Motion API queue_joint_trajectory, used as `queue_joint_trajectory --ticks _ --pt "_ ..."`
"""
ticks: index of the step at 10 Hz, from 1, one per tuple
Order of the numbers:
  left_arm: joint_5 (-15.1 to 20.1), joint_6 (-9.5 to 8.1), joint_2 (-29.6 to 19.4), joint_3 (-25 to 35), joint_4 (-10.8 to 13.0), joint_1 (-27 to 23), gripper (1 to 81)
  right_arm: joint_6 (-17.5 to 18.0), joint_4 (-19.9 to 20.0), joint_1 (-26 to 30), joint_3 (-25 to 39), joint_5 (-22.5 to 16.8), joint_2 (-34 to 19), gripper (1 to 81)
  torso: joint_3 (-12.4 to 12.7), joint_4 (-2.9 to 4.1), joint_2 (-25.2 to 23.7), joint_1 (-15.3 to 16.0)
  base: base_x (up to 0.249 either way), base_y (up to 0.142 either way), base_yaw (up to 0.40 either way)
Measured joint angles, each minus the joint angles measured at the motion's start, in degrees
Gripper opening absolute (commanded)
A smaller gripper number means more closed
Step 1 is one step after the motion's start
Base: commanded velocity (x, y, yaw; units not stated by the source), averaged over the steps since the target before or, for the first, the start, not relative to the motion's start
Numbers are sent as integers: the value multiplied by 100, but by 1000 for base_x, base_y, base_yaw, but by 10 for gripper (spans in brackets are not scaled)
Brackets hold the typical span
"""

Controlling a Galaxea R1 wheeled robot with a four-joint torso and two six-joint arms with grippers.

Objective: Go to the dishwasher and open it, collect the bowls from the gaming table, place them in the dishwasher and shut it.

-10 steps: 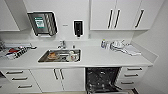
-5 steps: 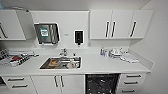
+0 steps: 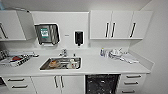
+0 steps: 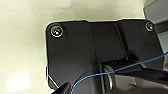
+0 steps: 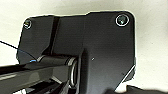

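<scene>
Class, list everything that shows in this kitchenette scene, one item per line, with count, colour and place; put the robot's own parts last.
Dark-interior built-in dishwasher: one, dark opening, under the counter right of the sink.
Stainless-steel sink basin: one, silver, set in the counter, items inside too blurred to name.
White countertop: one, white, spanning the wall.
White upper cabinets with black handles: white, on the wall at right.
Black wall dispenser: one, black, above the sink's right side.
Metal paper-towel holder: one, silver, on the wall left of the dispenser.
White dishes: a cluster, white, on the counter at right.
Dish rack: one, pale, on the counter at left.
Dark wrist plate: black, robot's own.
</scene>
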Motion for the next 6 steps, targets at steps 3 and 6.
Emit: queue_joint_trajectory --ticks 3,6 --pt "0 0 0 0 0 2 811 0 0 4 0 -30 9 811 0 0 0 0 0 0 0" --pt "-2 4 2 0 0 2 811 -2 -2 2 2 -30 26 811 0 0 0 0 0 0 0"
